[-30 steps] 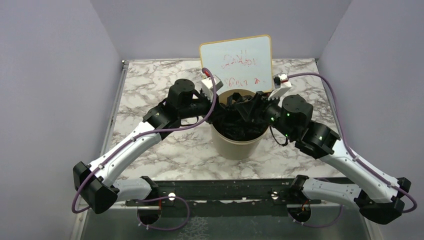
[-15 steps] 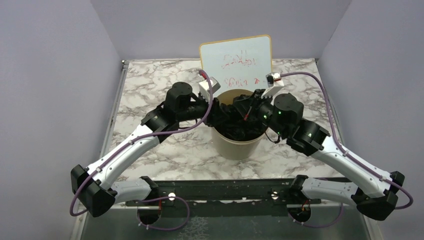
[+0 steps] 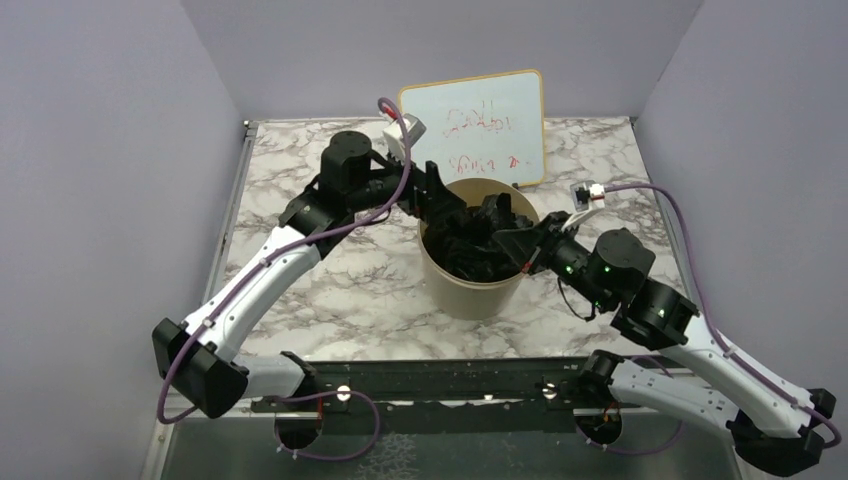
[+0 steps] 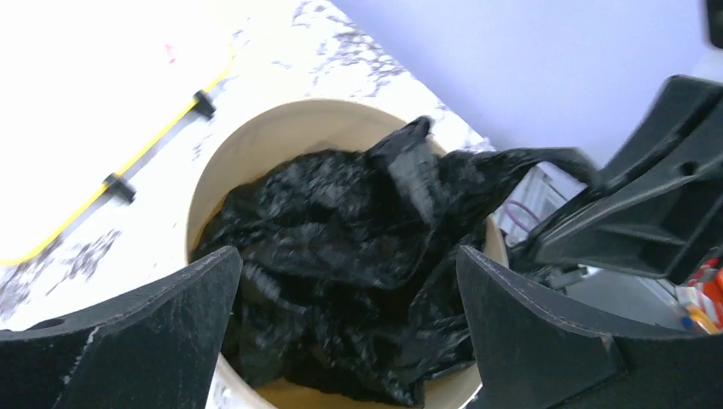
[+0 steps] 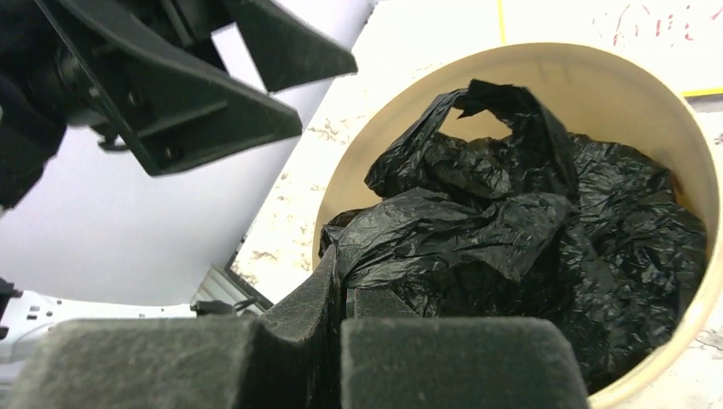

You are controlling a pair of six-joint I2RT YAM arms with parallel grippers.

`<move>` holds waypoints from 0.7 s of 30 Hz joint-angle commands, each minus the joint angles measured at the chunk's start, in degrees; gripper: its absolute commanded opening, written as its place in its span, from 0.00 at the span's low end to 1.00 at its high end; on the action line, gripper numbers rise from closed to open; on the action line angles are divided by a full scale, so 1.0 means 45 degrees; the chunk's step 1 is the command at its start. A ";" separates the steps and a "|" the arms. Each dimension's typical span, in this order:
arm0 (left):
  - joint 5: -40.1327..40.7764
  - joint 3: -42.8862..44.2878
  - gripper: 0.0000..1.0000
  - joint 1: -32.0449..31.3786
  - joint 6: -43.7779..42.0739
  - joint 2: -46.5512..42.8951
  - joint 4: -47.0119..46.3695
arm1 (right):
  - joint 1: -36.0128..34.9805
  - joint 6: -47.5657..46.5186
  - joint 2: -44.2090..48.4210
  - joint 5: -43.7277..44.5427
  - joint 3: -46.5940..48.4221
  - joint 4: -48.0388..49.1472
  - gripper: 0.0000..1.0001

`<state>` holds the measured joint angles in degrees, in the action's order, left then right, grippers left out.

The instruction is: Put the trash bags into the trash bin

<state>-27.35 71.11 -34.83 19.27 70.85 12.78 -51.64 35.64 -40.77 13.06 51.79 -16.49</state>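
The trash bin (image 3: 470, 295) stands near the middle of the tabletop (image 3: 330, 300), just before a whiteboard (image 3: 475, 125) at the far edge. The trash bags (image 3: 472, 240) lie crumpled inside it. The left end effector (image 3: 440, 192) hovers wide open over the rim. The right end effector (image 5: 341, 294) is closed, pinching a fold of the trash bags.

Plain lilac-grey walls (image 3: 100, 150) at left, right and far side. White marble-pattern table (image 3: 350, 300), evenly lit. Whiteboard (image 3: 500, 100), red writing, leaning against far wall.

Left hand (image 4: 345, 266) agape, right hand (image 5: 341, 294) pinched
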 commanded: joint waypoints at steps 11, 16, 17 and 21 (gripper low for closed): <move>-0.2992 0.4683 0.95 -0.1108 -0.2033 0.4277 0.3194 | 0.0030 0.0027 0.0364 -0.0753 -0.0108 -0.1329 0.01; -0.3392 0.5565 0.93 -0.1808 -0.2376 0.5015 0.3566 | 0.0032 0.0107 0.0292 -0.0813 -0.0139 -0.1645 0.01; -0.3213 0.5777 0.91 -0.2003 -0.2386 0.5125 0.3592 | 0.0035 0.0108 0.0309 -0.0888 -0.0185 -0.1618 0.01; -0.1963 0.6367 0.84 -0.2163 -0.2150 0.5617 0.3814 | 0.0030 -0.0107 0.0523 -0.1264 -0.0403 -0.1389 0.01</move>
<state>-39.42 95.72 -43.27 10.33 94.80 28.10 -51.64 35.79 -39.38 9.82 51.18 -22.57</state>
